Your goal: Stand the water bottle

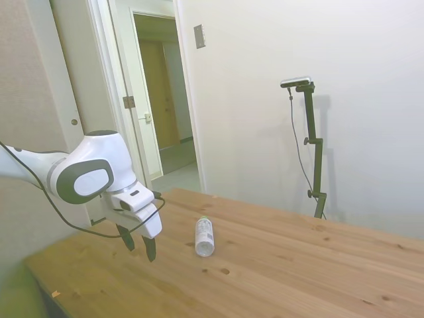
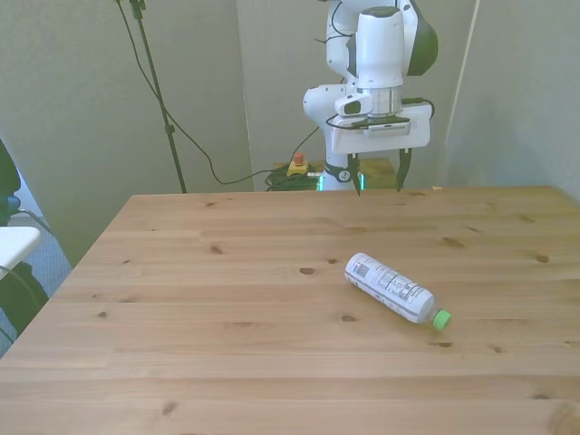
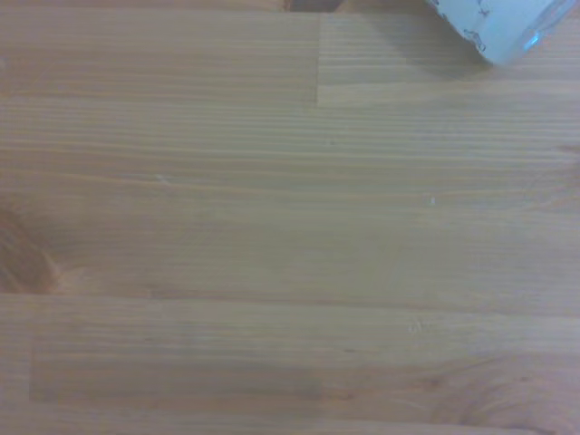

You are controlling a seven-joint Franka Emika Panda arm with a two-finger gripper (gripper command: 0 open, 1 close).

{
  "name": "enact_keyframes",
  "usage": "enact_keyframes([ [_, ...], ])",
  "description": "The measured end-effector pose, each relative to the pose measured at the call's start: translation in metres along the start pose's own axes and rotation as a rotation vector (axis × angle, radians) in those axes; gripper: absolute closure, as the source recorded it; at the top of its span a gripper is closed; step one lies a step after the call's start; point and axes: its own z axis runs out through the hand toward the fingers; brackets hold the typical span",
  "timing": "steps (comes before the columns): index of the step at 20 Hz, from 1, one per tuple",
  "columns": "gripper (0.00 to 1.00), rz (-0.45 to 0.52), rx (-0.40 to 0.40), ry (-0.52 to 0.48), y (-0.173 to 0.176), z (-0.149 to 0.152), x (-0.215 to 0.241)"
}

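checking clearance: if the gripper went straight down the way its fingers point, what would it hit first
Probably bare wooden table: the open gripper points down, and the clear plastic green-capped water bottle lies off to one side.

Side cam sits off one edge of the surface [image 1: 278, 265], angled down across it. Front cam faces the robot from the opposite edge. Wrist cam looks straight down, close — blurry planks only. Side and front share the whole top.

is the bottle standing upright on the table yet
No, the water bottle lies on its side on the table, green cap toward the front view's right, with the open gripper well apart from it.
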Motion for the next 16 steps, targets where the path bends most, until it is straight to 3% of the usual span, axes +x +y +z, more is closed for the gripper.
enact_keyframes([
  [7,0.00,-0.016,0.004,0.088,-0.025,-0.012,0.009],
  [16,0.00,-0.003,0.055,0.202,-0.104,-0.012,0.086],
])
